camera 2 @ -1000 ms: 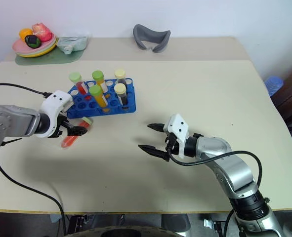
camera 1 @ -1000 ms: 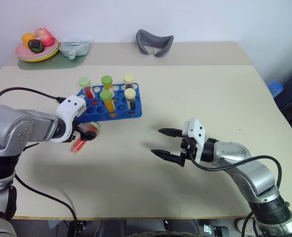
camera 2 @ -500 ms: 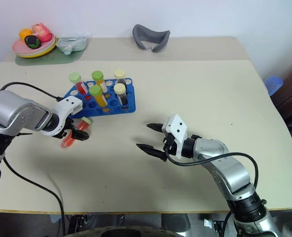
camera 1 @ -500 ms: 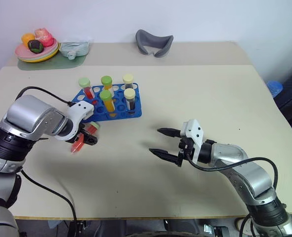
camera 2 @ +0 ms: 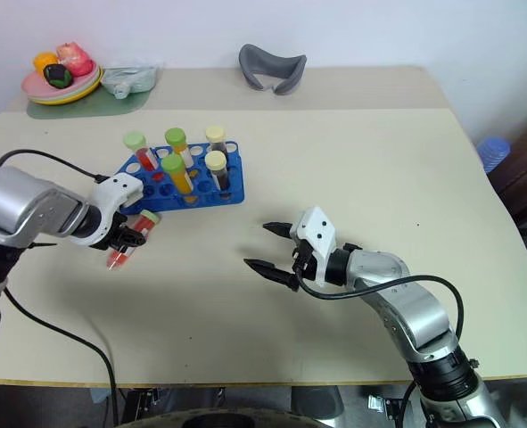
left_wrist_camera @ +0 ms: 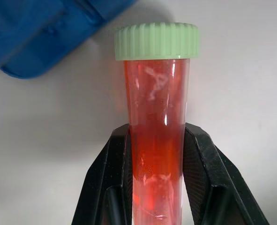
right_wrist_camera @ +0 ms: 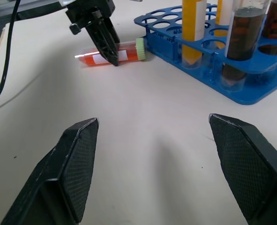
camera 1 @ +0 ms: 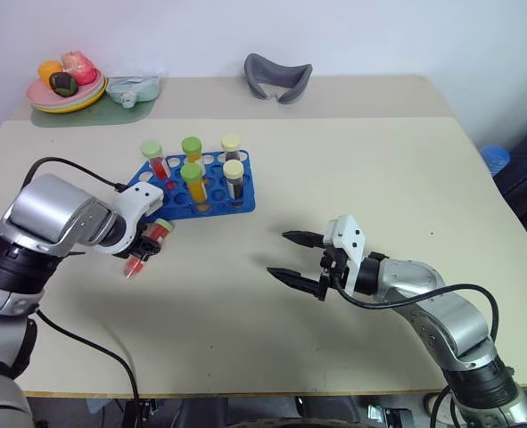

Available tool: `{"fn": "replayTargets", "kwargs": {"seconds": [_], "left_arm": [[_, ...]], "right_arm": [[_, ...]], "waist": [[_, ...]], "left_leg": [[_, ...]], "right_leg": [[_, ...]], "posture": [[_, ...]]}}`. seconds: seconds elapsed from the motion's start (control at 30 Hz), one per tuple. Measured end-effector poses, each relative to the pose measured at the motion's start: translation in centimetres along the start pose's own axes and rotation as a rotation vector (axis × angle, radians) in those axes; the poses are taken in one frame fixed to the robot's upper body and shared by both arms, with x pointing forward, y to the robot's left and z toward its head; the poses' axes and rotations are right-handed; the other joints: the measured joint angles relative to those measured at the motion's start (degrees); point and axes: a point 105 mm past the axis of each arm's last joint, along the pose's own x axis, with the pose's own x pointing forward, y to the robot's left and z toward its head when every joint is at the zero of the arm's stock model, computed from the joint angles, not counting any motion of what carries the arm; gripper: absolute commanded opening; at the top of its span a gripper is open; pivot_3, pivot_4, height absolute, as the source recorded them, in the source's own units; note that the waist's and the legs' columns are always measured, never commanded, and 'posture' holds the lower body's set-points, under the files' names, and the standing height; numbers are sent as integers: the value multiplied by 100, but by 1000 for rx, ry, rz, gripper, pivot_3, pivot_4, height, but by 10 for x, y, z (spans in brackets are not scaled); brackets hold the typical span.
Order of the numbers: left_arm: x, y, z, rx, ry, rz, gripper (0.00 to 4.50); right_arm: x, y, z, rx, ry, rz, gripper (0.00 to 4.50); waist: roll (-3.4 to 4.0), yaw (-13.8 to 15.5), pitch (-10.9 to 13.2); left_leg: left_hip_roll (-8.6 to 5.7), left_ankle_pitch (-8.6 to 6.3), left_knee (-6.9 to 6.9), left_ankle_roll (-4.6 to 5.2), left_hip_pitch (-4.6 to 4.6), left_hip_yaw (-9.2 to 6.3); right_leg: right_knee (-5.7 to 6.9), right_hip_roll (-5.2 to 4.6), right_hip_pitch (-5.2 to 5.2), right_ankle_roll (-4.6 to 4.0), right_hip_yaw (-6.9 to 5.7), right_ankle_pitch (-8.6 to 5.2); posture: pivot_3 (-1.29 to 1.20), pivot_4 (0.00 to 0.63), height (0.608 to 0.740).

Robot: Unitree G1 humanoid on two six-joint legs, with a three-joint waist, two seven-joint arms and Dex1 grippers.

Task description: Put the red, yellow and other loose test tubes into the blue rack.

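A red test tube [camera 1: 142,253] with a pale green cap lies on the table just in front of the blue rack's [camera 1: 217,210] left corner, cap toward the rack. My left gripper [camera 1: 140,249] points steeply down and is shut on the tube's middle; the left wrist view has both black fingers [left_wrist_camera: 116,159] pressed against the red tube [left_wrist_camera: 156,108]. Several capped tubes stand upright in the rack: red, yellow and dark ones. My right gripper [camera 1: 290,257] hovers open over bare table to the right of the rack, nothing between its fingers [right_wrist_camera: 77,164].
At the back left are a plate of toy food [camera 1: 62,89] on a green mat and a clear packet [camera 1: 135,86]. A grey curved object [camera 1: 279,78] lies at the back centre. My left arm's black cable [camera 1: 58,163] loops over the table.
My left gripper has gone from open around the red tube to shut on it, its wrist swinging slightly. The right arm has moved slightly to the left.
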Motion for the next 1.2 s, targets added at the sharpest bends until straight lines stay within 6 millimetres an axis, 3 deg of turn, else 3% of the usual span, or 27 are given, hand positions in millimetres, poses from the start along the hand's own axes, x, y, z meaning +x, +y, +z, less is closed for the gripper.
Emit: {"fn": "replayTargets", "kwargs": {"seconds": [0.1,0.17,0.23,0.3,0.5,0.7,0.87,1.2], "left_arm": [[-15,1,-9,11,-145,-43,1072],[-30,1,0,14,-304,-51,1072],[-52,2,19,27,-579,-27,1072],[-69,8,32,6,-840,77,1072],[-84,20,51,-153,-1230,329,1072],[-66,12,69,-133,-1418,600,1072],[-36,7,73,-153,-1467,595,1072],[-5,8,67,-186,-1431,533,1072]], "right_arm": [[-1,2,1,-8,2,6,3854],[-1,3,2,-14,-2,8,3854],[0,3,5,-16,-12,3,3854],[2,2,6,-10,-25,-13,3854],[4,0,6,7,-40,-35,3854],[8,-4,8,11,-50,-39,3854],[11,-6,8,4,-47,-44,3854],[11,-7,6,14,-50,-73,3854]], "waist": [[0,-13,2],[-2,39,2],[-5,71,1],[-8,96,-2],[-22,103,-7],[-20,78,-9],[-20,63,-8],[-20,62,-9]], "left_leg": [[3,0,-1,-1,-5,1],[2,1,7,-2,-3,1],[1,1,10,-2,1,3],[-1,1,10,-2,2,4],[-1,1,11,-2,0,1],[-2,1,9,-2,4,3],[-2,1,9,-2,3,2],[-2,1,10,-2,3,1]], "right_leg": [[3,-3,-6,-1,-1,-1],[5,-5,0,-1,-2,0],[3,-9,11,-1,-5,0],[-7,-11,17,0,-4,1],[-8,-10,16,1,-4,2],[-5,-9,15,0,-2,3],[-3,-7,14,0,-3,3],[-3,-7,15,1,-4,3]], "posture": [[0,150,740],[0,150,740],[0,150,740],[0,150,740],[0,150,740],[0,150,740],[0,150,740],[0,150,740]]}}
